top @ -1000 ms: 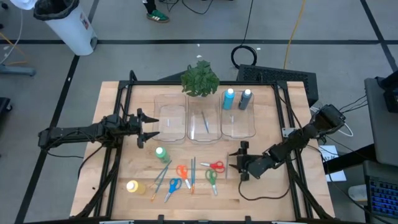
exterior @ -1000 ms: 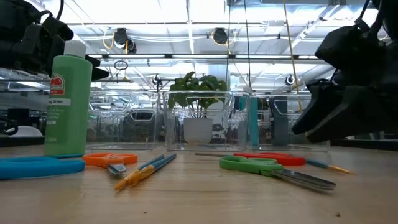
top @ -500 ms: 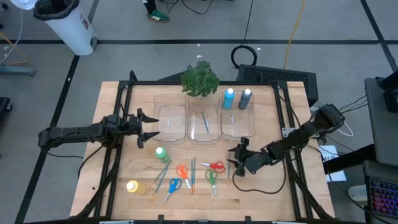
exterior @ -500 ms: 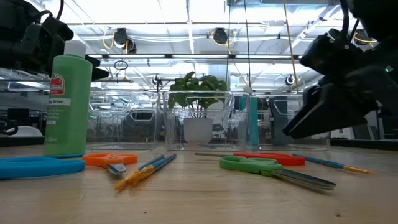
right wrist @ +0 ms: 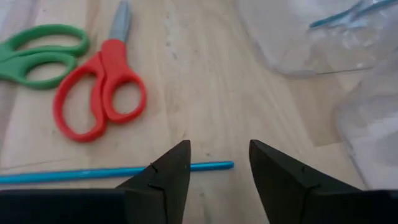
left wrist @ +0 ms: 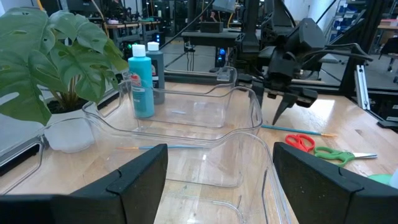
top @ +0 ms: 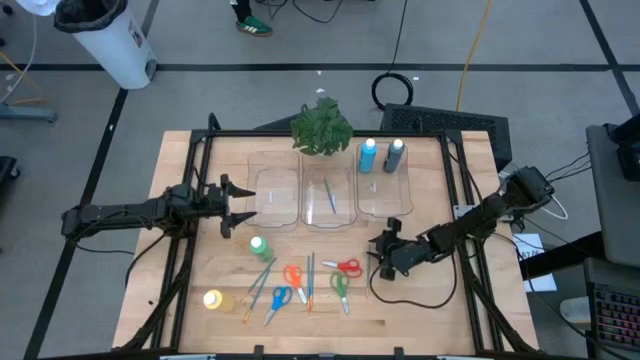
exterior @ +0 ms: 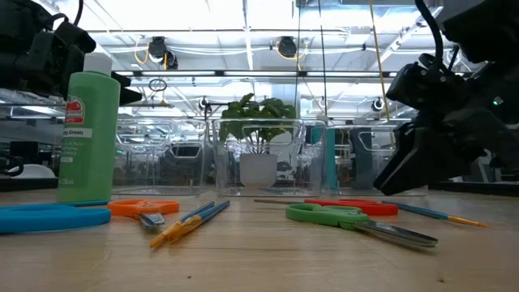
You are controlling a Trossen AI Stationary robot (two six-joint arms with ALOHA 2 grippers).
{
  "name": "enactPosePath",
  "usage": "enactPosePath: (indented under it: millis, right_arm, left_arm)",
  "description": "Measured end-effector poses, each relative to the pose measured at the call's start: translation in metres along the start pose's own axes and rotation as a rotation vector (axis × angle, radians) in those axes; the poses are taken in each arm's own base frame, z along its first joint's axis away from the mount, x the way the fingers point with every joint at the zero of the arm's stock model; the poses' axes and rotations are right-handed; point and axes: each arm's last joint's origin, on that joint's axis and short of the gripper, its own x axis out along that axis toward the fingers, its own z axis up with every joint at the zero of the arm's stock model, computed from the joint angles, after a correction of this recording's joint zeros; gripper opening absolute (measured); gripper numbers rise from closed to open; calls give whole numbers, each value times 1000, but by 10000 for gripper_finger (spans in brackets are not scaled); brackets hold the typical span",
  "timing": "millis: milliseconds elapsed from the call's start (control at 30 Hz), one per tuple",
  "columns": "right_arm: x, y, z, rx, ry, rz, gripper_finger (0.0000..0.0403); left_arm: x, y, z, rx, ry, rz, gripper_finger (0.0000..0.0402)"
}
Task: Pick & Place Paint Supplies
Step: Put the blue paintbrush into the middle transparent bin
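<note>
My right gripper (top: 378, 256) (right wrist: 219, 148) hovers open just above the table, tilted down. Its fingers stand either side of one end of a thin blue brush (right wrist: 112, 172) (exterior: 428, 212) that lies flat on the wood; I see no touch. Red scissors (right wrist: 99, 99) (top: 347, 266) and green scissors (right wrist: 37, 53) (top: 340, 285) lie just beyond it. Orange scissors (top: 292, 275), blue scissors (top: 279, 297), more brushes (top: 310, 275), a green bottle (top: 258, 245) and a yellow bottle (top: 213, 299) rest on the table. My left gripper (top: 247, 205) (left wrist: 217, 158) waits open at the left bin.
Three clear bins (top: 275, 195) (top: 345, 185) (top: 392, 205) stand in a row at the far side. The right one holds a light blue bottle (top: 369, 157) and a dark bottle (top: 396, 158); the middle one holds a brush (top: 330, 197). A leafy plant (top: 321, 127) stands behind them.
My right gripper has swung a little toward the table's far edge and left, coming closer to the red scissors and the blue brush's end. It has rolled about its own axis and sunk slightly. The blue brush has shifted a little; nothing else on the table has moved.
</note>
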Motion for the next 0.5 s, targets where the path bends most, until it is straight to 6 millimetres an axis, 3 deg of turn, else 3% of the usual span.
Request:
enactPosePath:
  millis: [500]
  right_arm:
    - [-4, 12, -5, -20, 90, 230, 86]
  left_arm:
    - [0, 0, 0, 0, 0, 0, 294]
